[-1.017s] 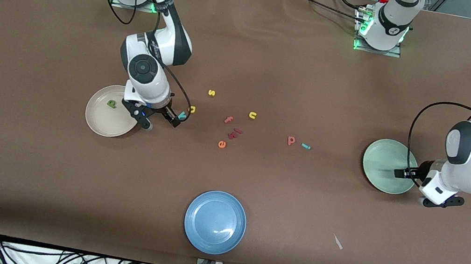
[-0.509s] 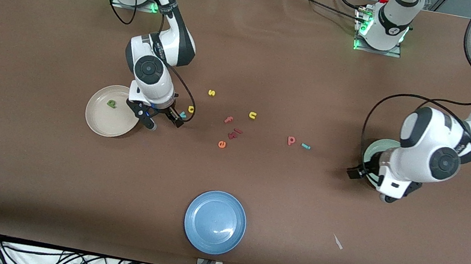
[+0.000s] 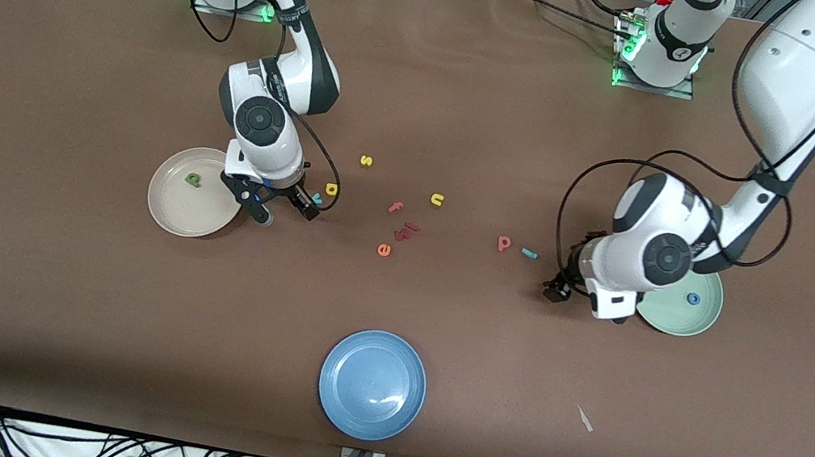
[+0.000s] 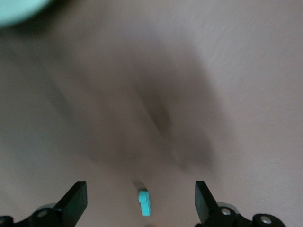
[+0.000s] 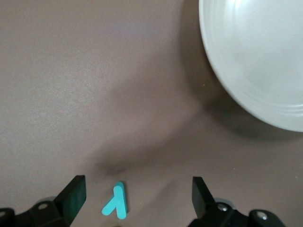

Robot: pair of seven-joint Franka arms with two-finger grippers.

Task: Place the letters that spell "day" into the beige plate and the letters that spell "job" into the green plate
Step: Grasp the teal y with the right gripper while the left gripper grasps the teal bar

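Observation:
The green "d" point(image 3: 194, 180) lies in the beige plate point(image 3: 169, 211) point(image 5: 255, 61). My right gripper point(image 3: 283, 210) point(image 5: 137, 189) is open and low beside that plate. The cyan "y" point(image 3: 316, 199) point(image 5: 116, 201) lies flat between its fingers. The yellow "a" point(image 3: 332, 189) lies just past it. The blue "o" point(image 3: 693, 298) lies in the green plate point(image 3: 674, 324) point(image 4: 19, 7). My left gripper point(image 3: 568, 274) point(image 4: 139, 194) is open over the table between that plate and the teal "j" point(image 3: 529, 253) point(image 4: 144, 202). The red "b" point(image 3: 504, 243) lies beside the "j".
Mid-table lie a yellow "s" point(image 3: 366, 161), a yellow "u" point(image 3: 437, 200), a pink "f" point(image 3: 396, 207), an orange "e" point(image 3: 384, 249) and dark red pieces point(image 3: 407, 232). A blue plate point(image 3: 372, 385) sits near the front camera, with a white scrap point(image 3: 584, 418) toward the left arm's end.
My left arm has swung from over the green plate toward the "j", opening wider, and the "o" now shows in the plate. The right gripper has barely shifted by the "y".

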